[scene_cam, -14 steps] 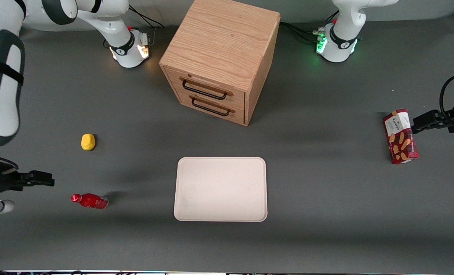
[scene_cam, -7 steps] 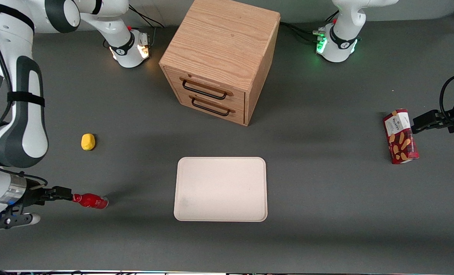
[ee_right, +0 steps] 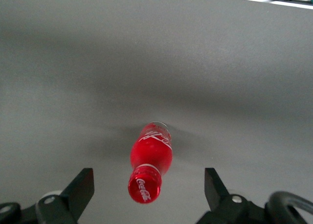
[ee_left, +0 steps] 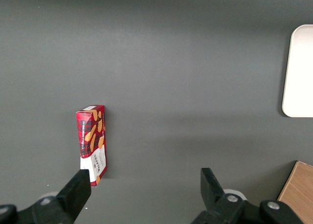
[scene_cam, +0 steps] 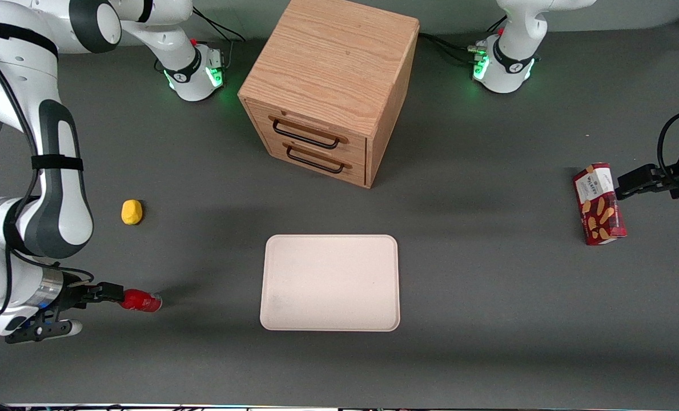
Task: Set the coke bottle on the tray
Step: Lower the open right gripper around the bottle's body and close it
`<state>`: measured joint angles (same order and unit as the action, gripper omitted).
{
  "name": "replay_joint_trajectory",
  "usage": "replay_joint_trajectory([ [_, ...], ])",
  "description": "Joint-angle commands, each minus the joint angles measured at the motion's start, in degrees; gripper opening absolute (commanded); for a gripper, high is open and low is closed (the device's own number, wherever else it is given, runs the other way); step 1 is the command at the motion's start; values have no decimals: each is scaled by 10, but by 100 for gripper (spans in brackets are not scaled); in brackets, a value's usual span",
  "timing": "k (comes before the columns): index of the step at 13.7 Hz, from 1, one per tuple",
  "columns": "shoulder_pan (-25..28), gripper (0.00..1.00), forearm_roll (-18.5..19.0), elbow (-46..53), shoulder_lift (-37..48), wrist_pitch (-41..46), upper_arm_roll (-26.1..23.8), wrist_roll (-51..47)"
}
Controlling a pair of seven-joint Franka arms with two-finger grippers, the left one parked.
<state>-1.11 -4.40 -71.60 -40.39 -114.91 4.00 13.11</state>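
1. The coke bottle [scene_cam: 141, 301] stands upright on the matte grey table [scene_cam: 487, 285], toward the working arm's end. It is glossy all-red plastic with a narrow neck and a round red cap carrying white script [ee_right: 145, 188].
2. The gripper [scene_cam: 108, 292] sits at the bottle's cap end. Its dark, blocky fingers [ee_right: 80, 190] are spread wide apart, one on each side of the cap, and neither touches the bottle.
3. The tray [scene_cam: 330, 282] is a flat, pale cream rectangle with rounded corners and a low rim, well apart from the bottle, in front of the cabinet.
4. The wooden cabinet [scene_cam: 333, 85] is a boxy oak-grain block with two drawers and dark wire handles.
5. A small, rounded yellow lump [scene_cam: 131, 212] rests farther from the front camera than the bottle.
6. A red snack box [scene_cam: 599, 204] with printed biscuits lies toward the parked arm's end.
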Motion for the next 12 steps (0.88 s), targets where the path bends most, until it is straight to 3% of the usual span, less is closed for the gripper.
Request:
replay_joint_trajectory([
  [1, -5, 100, -18, -19, 4, -16, -5, 18],
  [7, -5, 99, -18, -35, -2, -27, -4, 19],
  [9, -4, 83, -16, -35, -2, -27, -4, 21],
  [11, -4, 55, -11, -35, -2, -27, -4, 21],
  [12, -4, 45, -10, -34, -1, -27, -4, 20],
])
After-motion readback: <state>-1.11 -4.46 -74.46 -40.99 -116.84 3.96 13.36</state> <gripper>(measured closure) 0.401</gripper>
